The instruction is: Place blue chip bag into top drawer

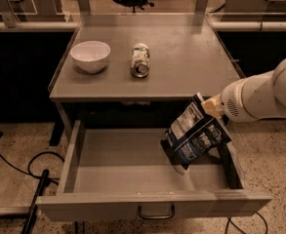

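The blue chip bag (195, 135), dark blue with white lettering and a white panel, hangs tilted over the right part of the open top drawer (132, 178). Its lower end reaches down inside the drawer. My gripper (210, 107) comes in from the right on a white arm (264, 91) and is shut on the bag's upper corner, just below the table's front edge. The drawer is pulled fully out, with its dark handle (155, 212) at the centre of the front panel.
On the grey table (191, 57) above the drawer stand a white bowl (90, 55) at the left and a green-and-white can (140, 60) lying on its side. Black cables (32, 172) run over the floor at the left.
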